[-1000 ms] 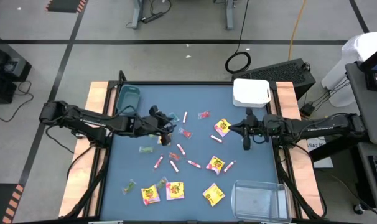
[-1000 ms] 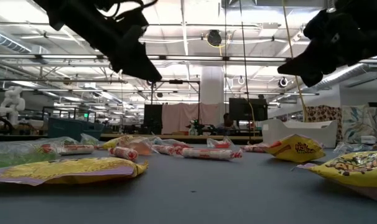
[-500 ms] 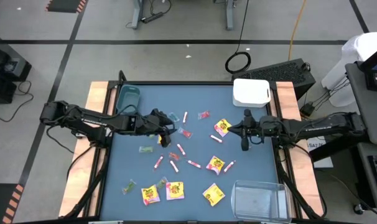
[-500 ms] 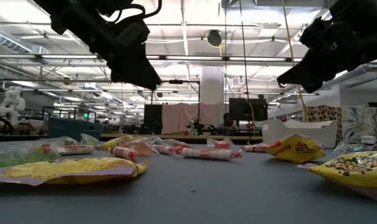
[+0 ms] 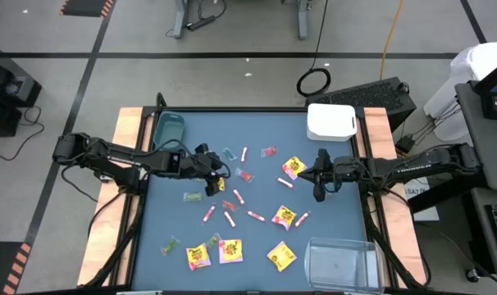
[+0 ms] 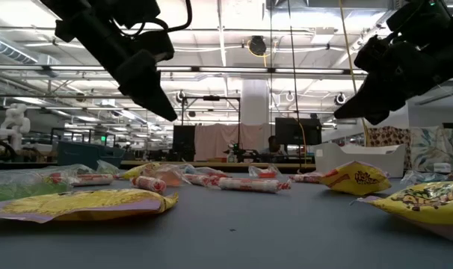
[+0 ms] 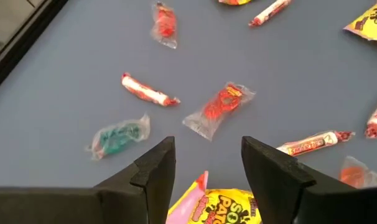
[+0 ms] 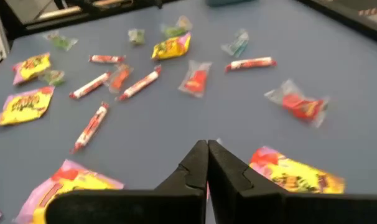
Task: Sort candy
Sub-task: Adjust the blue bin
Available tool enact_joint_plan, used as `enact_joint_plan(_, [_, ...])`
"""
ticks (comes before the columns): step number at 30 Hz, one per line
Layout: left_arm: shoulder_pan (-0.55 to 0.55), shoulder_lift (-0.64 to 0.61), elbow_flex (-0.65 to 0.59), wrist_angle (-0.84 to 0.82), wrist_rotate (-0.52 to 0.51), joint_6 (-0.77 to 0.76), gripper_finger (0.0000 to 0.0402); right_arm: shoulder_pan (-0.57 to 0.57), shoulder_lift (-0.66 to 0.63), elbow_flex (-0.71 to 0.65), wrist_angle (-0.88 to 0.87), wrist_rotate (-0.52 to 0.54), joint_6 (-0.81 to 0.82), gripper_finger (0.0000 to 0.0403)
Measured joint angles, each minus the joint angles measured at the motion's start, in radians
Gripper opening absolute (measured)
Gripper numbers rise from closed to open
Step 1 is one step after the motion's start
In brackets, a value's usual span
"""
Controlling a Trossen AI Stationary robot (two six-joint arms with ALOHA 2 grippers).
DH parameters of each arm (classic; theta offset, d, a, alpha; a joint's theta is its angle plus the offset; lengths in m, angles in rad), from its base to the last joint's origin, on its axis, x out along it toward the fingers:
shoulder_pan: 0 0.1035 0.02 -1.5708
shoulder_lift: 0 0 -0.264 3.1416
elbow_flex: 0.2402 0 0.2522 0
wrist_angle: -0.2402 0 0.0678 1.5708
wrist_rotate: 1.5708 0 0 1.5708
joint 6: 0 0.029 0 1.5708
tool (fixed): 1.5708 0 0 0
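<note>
Candy lies scattered on the blue table (image 5: 175,221): yellow packets (image 5: 294,168), pink-white sticks (image 5: 256,215), and red (image 5: 245,174) and green (image 5: 191,196) wrapped pieces. My left gripper (image 5: 219,172) hovers open above the left-centre of the scatter. In its wrist view the fingers (image 7: 204,165) frame a yellow packet (image 7: 223,205), with a red piece (image 7: 218,107) just beyond. My right gripper (image 5: 317,187) is shut and hangs above the table right of a yellow packet (image 8: 295,173) and a stick (image 5: 285,183). In the low view both grippers (image 6: 167,112) (image 6: 344,116) are clear of the candy.
A teal bin (image 5: 168,131) sits at the far left corner, a white bin (image 5: 330,121) at the far right and a clear bin (image 5: 340,262) at the near right. Wooden rails (image 5: 127,147) run along both sides. More yellow packets (image 5: 198,256) lie near the front edge.
My left gripper has dropped lower over the candy and drawn slightly toward the table's near edge. My right gripper has dropped a little lower. No candy has moved.
</note>
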Motion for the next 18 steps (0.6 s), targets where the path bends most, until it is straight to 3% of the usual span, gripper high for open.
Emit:
enact_joint_plan(6, [0.006,0.000,-0.011,-0.007,-0.019,0.041,0.0190,0.014,0.063,0.000,0.120,0.002,-0.009,0.0000])
enact_joint_plan(12, [0.039,-0.042,0.006,-0.206,-0.284,-0.016,0.0190,0.014,0.107,0.000,0.224,0.002,-0.057,0.0000])
enact_joint_plan(15, [0.111,-0.073,0.037,-0.329,-0.367,-0.145,0.0189,0.014,0.117,0.000,0.254,0.019,-0.090,0.0000])
enact_joint_plan(18, [0.203,-0.083,0.042,-0.395,-0.370,-0.224,0.0189,0.014,0.117,0.000,0.264,0.057,-0.099,0.0000])
